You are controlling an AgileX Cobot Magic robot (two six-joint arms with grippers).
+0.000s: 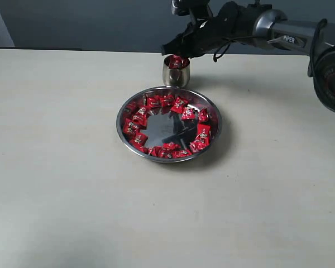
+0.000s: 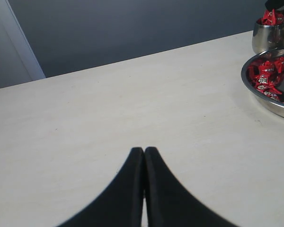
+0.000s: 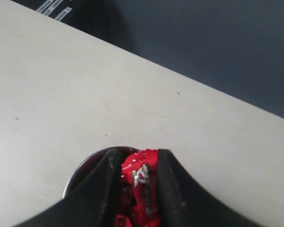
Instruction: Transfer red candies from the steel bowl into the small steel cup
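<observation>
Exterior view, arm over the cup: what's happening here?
The right gripper hangs over the small steel cup, jaws apart around one red candy; whether it is gripped or let go is unclear. The cup already holds candies. Many red candies ring the steel bowl beside it. The left gripper is shut, idle over the table.
</observation>
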